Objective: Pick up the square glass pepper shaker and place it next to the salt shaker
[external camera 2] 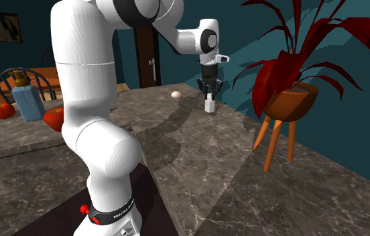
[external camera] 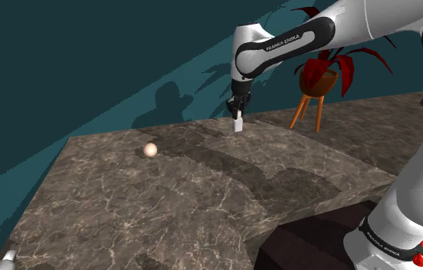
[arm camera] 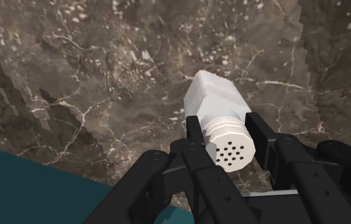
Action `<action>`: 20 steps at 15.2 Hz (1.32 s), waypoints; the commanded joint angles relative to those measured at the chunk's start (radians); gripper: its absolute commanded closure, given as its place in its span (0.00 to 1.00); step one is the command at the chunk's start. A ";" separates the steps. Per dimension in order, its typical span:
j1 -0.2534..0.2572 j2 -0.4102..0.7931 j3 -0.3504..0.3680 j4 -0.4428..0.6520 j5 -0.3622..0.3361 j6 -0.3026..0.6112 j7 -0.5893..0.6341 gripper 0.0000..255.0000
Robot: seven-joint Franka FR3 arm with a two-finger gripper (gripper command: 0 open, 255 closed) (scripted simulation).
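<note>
Your claw (arm camera: 227, 130) is clamped on the white square shaker (arm camera: 213, 97). Its 2 black fingers (arm camera: 261, 133) press the ribbed, perforated cap from either side. In the shoulder view the shaker (external camera: 238, 124) sits upright under the claw (external camera: 238, 113), near the far edge of the dark marble surface (external camera: 164, 199). You cannot tell whether its base rests on the stone or hangs just above it. 1 small pale ball (external camera: 150, 149) lies on the surface well apart from the shaker, toward that view's left. On the surface, a red-leaved plant (external camera: 332, 61) stands in a brown pot on orange legs against the teal wall (external camera: 87, 61).
</note>
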 commanded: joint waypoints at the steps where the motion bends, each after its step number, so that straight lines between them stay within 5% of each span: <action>1: -0.001 -0.004 -0.001 0.023 0.002 -0.028 -0.004 1.00; 20: 0.000 -0.035 0.000 0.242 0.010 -0.277 -0.019 1.00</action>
